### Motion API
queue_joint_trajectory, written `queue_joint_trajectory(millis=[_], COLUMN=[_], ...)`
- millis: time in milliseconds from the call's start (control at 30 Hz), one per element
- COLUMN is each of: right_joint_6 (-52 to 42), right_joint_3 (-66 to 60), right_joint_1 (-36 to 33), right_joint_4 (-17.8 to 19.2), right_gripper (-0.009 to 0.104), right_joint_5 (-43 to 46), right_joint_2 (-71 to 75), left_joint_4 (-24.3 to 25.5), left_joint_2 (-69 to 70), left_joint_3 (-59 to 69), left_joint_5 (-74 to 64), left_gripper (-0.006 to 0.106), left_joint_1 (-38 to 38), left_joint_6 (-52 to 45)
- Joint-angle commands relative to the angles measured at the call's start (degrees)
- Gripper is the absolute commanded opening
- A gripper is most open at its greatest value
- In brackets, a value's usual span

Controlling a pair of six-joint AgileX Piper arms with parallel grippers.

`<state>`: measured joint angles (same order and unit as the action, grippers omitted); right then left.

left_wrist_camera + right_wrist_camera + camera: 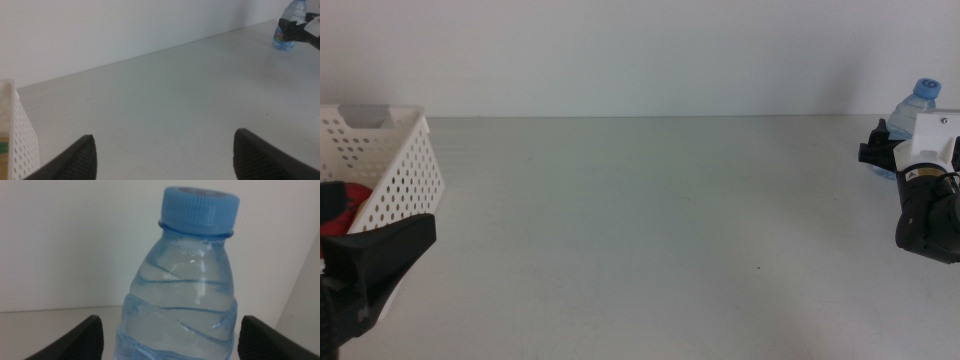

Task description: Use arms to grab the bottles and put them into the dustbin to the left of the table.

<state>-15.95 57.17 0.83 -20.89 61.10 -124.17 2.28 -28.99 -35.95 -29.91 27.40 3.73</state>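
Now we see our right pincer [876,150] at the far right of the surface [640,230], its jaws spread wide on both sides of the little water bottle [180,305], which stands upright with its blue cap on. We think it is there to close and grab. Our left pincer [165,155] waits wide and empty at the near left, just beside the white dustbin [405,170], where something red already lies.
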Motion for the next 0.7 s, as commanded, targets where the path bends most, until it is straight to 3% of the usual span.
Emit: queue_joint_trajectory(millis=[0, 167, 333, 467, 533, 567, 667], right_joint_6=[-1.6, -2.3, -4.4, -4.6, -4.7, -4.6, -3.5], right_joint_3=[2.2, 3.6, 4.8, 4.8, 4.8, 4.8, 4.8], right_joint_1=[0.4, 0.4, 0.4, 0.4, 0.4, -0.1, -2.2], right_joint_4=[-0.3, -1.5, -2.3, -2.3, -2.3, 0.4, 5.1], right_gripper=[0.072, 0.071, 0.058, 0.041, 0.028, -0.002, -0.001], right_joint_5=[4.2, 4.2, 4.2, 4.1, 4.1, 3.9, 1.4], right_joint_2=[2.2, 0.6, -0.6, -0.6, -0.6, 0.0, 3.2], left_joint_4=[0.0, 0.0, 0.0, 0.0, 0.0, 0.0, 0.0], left_joint_2=[-0.1, -0.1, -0.1, -0.1, -0.1, -0.1, -0.1], left_joint_3=[-1.4, -1.4, -1.4, -1.4, -1.4, -1.4, -1.4], left_joint_5=[4.4, 4.4, 4.4, 4.4, 4.4, 4.4, 4.4], left_gripper=[0.094, 0.094, 0.094, 0.094, 0.094, 0.094, 0.094], left_joint_1=[-0.1, -0.1, -0.1, -0.1, -0.1, -0.1, -0.1], left_joint_6=[0.7, 0.7, 0.7, 0.7, 0.7, 0.7, 0.7])
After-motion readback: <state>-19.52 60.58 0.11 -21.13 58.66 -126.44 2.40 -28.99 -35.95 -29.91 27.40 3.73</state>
